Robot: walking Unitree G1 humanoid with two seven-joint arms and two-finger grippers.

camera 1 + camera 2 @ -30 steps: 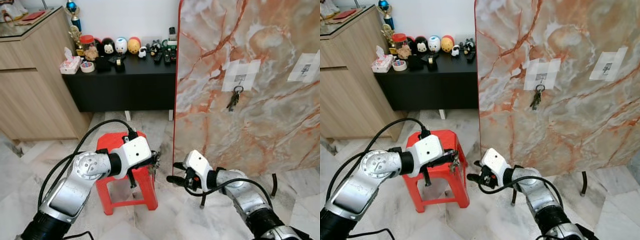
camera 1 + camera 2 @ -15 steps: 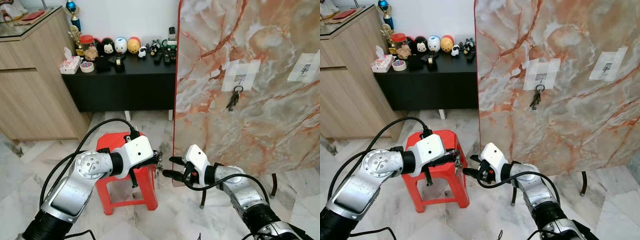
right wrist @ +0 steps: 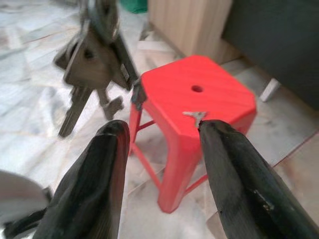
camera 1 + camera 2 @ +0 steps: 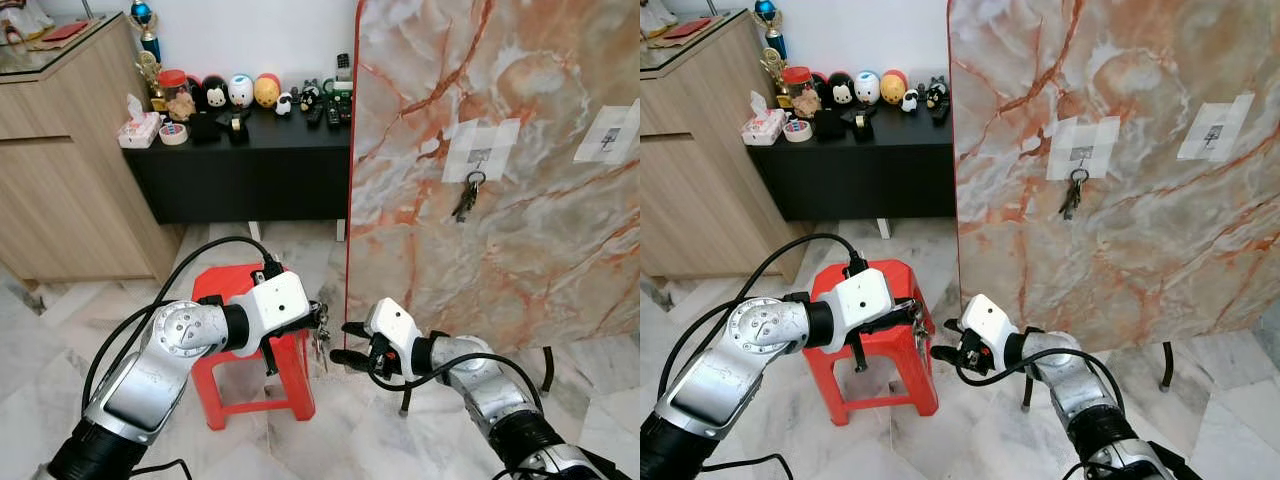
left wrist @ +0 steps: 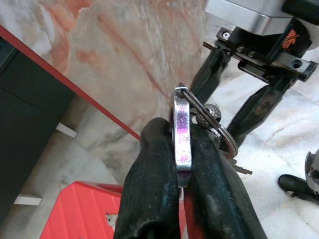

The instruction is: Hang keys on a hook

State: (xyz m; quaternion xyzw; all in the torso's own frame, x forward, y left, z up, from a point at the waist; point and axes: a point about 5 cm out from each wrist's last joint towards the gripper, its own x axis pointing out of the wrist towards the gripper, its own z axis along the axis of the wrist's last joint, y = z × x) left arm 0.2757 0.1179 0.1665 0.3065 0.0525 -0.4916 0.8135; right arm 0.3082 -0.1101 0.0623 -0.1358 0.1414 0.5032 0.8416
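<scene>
Above the red stool (image 4: 250, 350), left fingers (image 5: 154, 199) pinch keys (image 5: 182, 132).

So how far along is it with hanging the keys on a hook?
Done: the left tool has the keys clamped by their metal clip, lifted off the red stool. In hand: the open right tool faces them, apparently for a handover. Left: hanging them on the bare hook; the other hook already holds a bunch.

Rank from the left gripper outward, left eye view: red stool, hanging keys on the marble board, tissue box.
1. Red stool, right beside and below the left gripper.
2. Hanging keys, up on the marble board, robot's right.
3. Tissue box, far back on the black cabinet, left.
</scene>
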